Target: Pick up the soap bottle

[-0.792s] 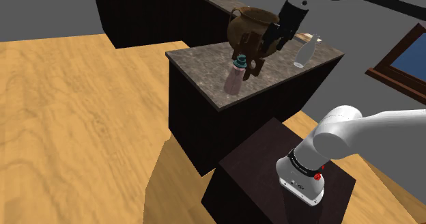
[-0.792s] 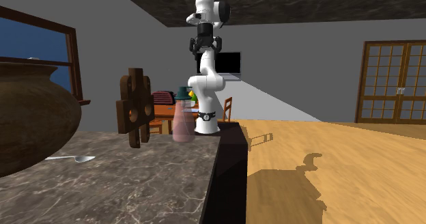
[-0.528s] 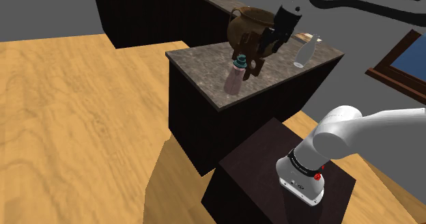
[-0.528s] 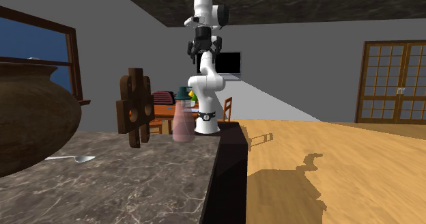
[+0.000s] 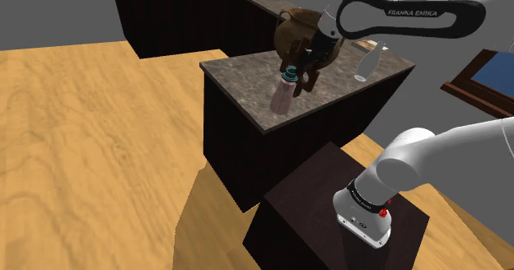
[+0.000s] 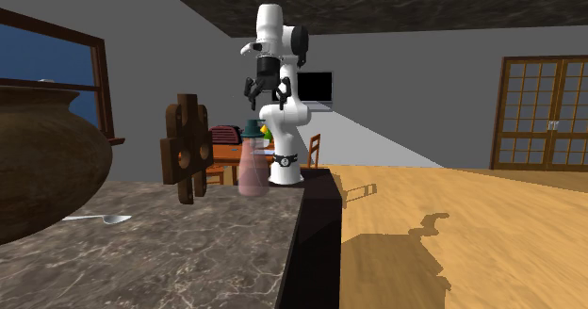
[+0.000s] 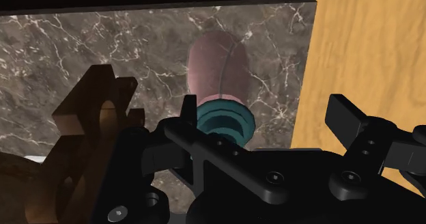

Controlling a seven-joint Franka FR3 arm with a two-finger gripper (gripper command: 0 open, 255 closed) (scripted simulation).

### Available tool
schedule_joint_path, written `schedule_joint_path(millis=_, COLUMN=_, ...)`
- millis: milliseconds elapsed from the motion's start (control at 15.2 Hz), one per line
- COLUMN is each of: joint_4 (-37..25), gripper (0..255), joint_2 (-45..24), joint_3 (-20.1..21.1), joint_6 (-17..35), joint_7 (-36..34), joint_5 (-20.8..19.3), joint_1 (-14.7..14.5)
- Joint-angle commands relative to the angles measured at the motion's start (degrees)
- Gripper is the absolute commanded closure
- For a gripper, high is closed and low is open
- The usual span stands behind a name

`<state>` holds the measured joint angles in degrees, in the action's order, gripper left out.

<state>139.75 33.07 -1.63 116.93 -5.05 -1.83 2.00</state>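
ok so the gripper [image 6: 263,94] is hanging in the air over the dark marbled counter [image 5: 247,87] with its two black fingers spread wide apart, so it's open and isn't gripping a thing. The soap bottle [image 5: 281,98] is standing upright on that counter, close to the edge that's facing the robot's stand [image 5: 305,194], and it's looking like a see-through pinkish body with a teal cap [image 7: 224,120] on top. In the wrist view I'm looking pretty much straight down on that cap: it's sitting in the gap between the fingers, way closer to one of them than the other. Going by the second exterior view, the hand is floating above the bottle and not touching it. Right beside the bottle there's a brown wooden gear-shaped thing [image 6: 187,150] standing on edge, and in the shoulder view the gripper is overlapping it, so I can't tell how much room there is between those two. Just past it a big brown pot [image 5: 295,31] is sitting on the counter, and a clear glass bottle [image 5: 368,62] is standing further off toward the shoulder view's right. A spoon [image 6: 99,219] is lying flat on the marble near the pot in the second exterior view. The white arm [image 5: 436,157] is reaching up from the stand and arching over the counter. Light wooden floor [image 5: 99,145] is running all around, and a blue-paned window [image 6: 57,57] is showing behind the pot.
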Motion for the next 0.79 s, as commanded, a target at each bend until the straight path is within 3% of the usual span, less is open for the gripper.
schedule_joint_path(millis=0, joint_4=0.5, gripper=0, joint_2=-3.0, joint_3=-0.5, joint_6=4.5, joint_7=0.4, joint_5=-0.5, joint_1=0.4)
schedule_joint_path(millis=264, joint_4=0.6, gripper=0, joint_2=-9.9, joint_3=-1.7, joint_6=13.2, joint_7=1.3, joint_5=-1.5, joint_1=1.3)
schedule_joint_path(millis=726, joint_4=3.7, gripper=0, joint_2=-12.2, joint_3=-1.9, joint_6=18.7, joint_7=1.2, joint_5=-1.7, joint_1=1.4)
